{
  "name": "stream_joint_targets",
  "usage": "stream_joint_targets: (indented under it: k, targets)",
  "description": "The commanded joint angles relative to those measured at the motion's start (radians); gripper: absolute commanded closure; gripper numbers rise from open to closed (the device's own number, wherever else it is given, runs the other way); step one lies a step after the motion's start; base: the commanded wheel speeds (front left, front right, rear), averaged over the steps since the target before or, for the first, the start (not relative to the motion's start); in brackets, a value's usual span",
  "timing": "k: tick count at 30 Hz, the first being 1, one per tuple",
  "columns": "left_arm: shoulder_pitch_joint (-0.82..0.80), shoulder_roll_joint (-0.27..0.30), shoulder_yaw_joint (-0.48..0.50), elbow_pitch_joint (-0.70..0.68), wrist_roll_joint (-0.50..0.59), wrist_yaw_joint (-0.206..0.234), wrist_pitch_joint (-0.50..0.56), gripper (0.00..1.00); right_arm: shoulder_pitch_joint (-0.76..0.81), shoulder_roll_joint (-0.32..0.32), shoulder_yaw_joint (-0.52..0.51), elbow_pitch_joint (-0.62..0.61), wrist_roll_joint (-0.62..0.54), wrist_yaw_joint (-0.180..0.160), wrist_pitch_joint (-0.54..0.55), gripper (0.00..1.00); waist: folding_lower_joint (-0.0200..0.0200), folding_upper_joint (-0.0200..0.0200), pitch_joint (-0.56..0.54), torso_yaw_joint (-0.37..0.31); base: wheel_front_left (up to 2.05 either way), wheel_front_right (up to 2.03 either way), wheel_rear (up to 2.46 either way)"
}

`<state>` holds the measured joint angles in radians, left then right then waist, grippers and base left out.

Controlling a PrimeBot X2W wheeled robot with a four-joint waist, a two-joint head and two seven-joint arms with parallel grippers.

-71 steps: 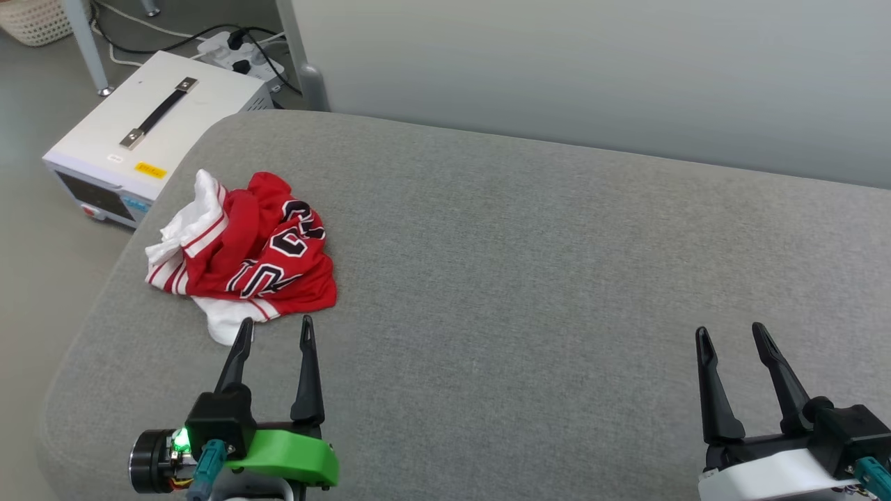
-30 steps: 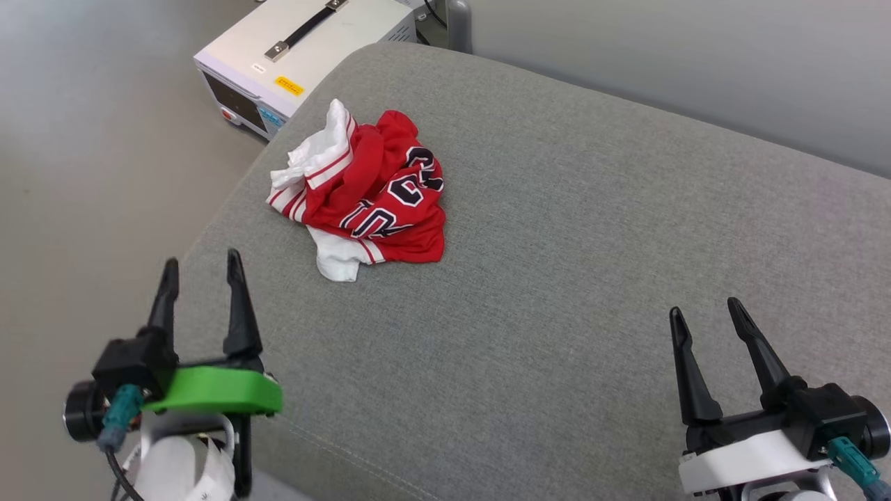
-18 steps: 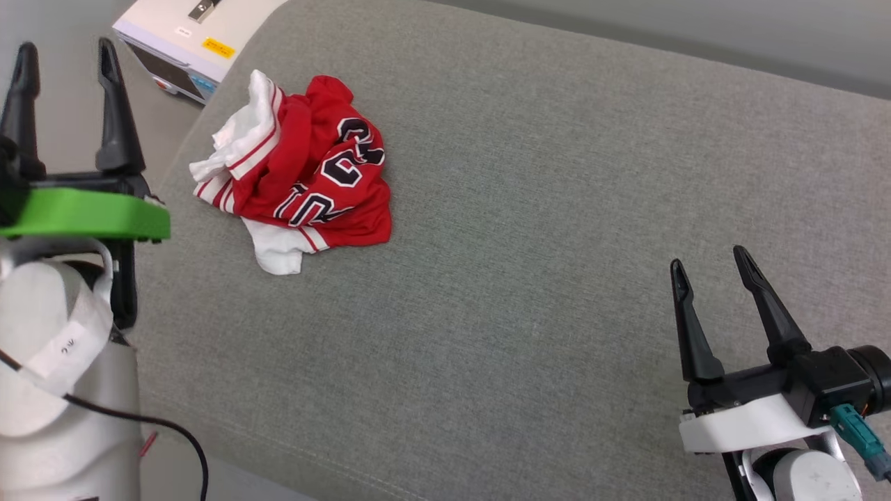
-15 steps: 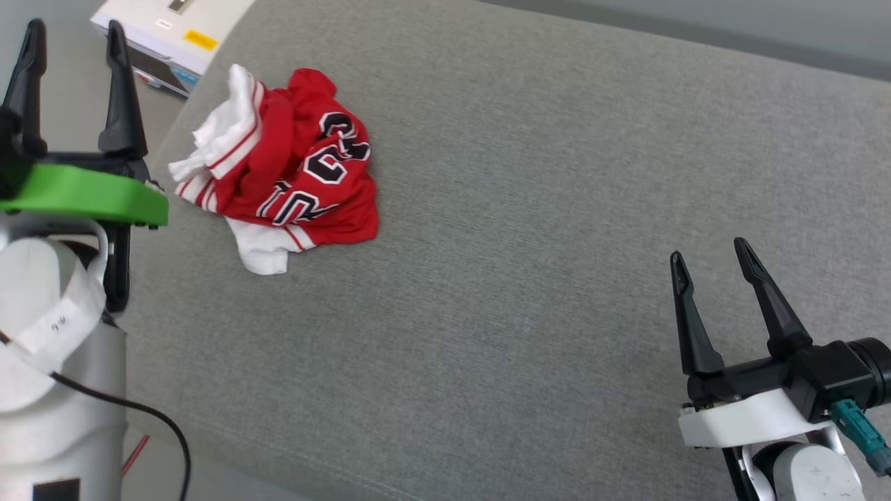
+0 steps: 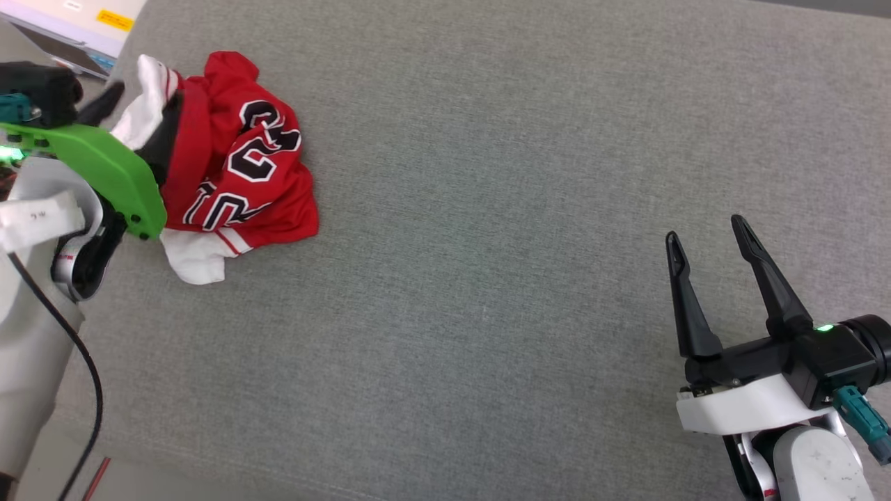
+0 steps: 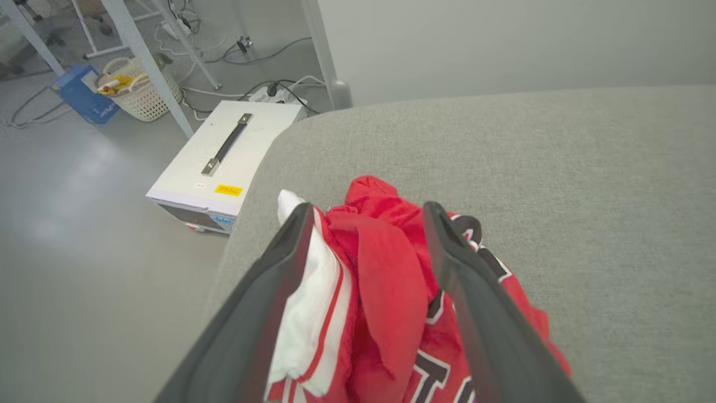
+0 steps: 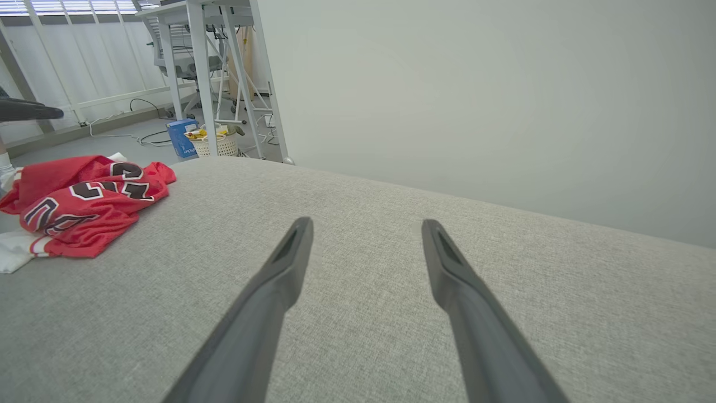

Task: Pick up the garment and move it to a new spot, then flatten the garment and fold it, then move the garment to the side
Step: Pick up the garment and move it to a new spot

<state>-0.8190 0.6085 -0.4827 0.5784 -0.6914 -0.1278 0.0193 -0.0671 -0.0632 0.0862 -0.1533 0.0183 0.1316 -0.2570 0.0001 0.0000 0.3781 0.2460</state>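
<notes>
At the far left, our left gripper (image 6: 366, 208) has swung over the garment (image 5: 240, 174), fingers spread; our right gripper (image 5: 704, 228) stays spread.

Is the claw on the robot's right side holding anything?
No, the right claw is open, with bare grey cushion between its two fingers and the red shirt lying apart from it.

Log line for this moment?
stage: pickup | left gripper: open over garment | right gripper: open, empty | garment: crumpled
</notes>
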Motion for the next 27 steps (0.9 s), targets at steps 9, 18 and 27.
stream_joint_targets:
  k: [9,18,27]
  targets:
    - [-0.068,0.123,-0.279,-0.004,-0.273,-0.003,0.36,0.0,-0.037,-0.007,0.002,-0.013,-0.011,-0.001,-0.005,0.0,-0.0001,0.0,0.058,-0.051,0.0,0.0,0.0]
    - [-0.085,0.111,-0.434,0.097,-0.367,-0.003,0.541,0.0,-0.068,-0.009,0.021,-0.011,-0.008,-0.001,-0.005,0.0,-0.0001,0.0,0.104,-0.079,0.0,0.0,0.0]
    - [-0.099,0.1,-0.525,0.143,-0.402,-0.003,0.535,1.0,-0.062,-0.006,0.028,0.003,0.0,-0.001,-0.005,0.0,-0.0001,0.0,0.077,-0.082,0.0,0.0,0.0]
